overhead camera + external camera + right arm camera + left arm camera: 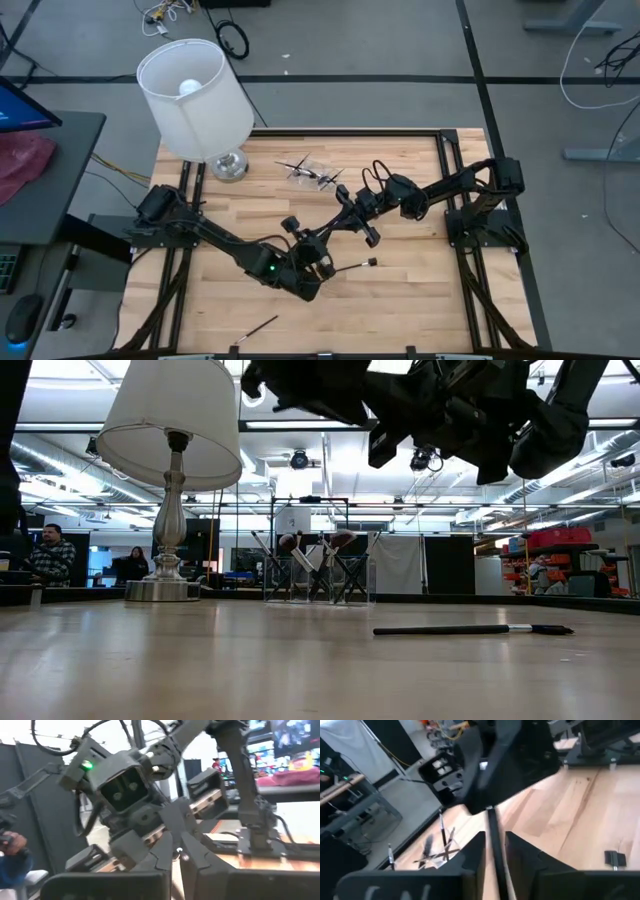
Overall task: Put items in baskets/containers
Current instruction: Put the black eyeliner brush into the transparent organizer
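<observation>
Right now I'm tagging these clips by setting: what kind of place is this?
Probably a robotics lab or open workshop, not a home. The wooden table stands on a concrete floor strewn with cables, exposed ducts run overhead, and people sit at desks behind it.

No readable text, label, brand, number or sign anywhere. Pale marks on a dark block (441, 766) in the left wrist view, too blurred to make out. Screens (292, 737) beyond the counter in the right wrist view, likewise illegible.
</observation>
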Tool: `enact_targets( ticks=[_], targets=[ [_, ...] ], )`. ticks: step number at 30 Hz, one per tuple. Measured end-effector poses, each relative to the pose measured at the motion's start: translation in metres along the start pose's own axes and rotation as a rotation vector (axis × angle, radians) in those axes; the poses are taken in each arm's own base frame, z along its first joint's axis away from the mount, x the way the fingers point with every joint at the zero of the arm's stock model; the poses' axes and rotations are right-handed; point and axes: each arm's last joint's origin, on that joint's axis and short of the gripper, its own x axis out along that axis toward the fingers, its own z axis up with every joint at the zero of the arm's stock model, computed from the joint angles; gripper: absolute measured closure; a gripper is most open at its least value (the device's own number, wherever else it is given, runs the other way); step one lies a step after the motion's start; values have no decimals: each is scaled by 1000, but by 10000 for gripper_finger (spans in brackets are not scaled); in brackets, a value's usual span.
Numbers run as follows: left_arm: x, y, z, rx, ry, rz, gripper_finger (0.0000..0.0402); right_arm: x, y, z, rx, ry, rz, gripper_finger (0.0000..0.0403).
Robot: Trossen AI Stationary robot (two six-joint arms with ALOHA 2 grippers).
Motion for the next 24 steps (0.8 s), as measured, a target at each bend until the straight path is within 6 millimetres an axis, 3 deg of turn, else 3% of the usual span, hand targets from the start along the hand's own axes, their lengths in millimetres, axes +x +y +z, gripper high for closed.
enact_targets(
  ticks=[5, 10, 17, 21, 24],
  targets=[
    [9, 3, 0, 0, 31, -25, 277, -3, -7, -4, 13, 42, -41, 392],
    [4, 8, 5, 69, 18, -21, 226, -10, -16, -2, -25, 82, -91, 393],
    [-32, 27, 19, 132, -37, 25, 186, -27, -29, 19, -129, 156, -282, 393],
    [-57, 41, 28, 154, -107, 116, 182, -35, -33, 26, -232, 397, -512, 393],
    [-71, 49, 32, 155, -141, 149, 182, -30, -38, 47, -355, 490, -667, 393]
  ],
)
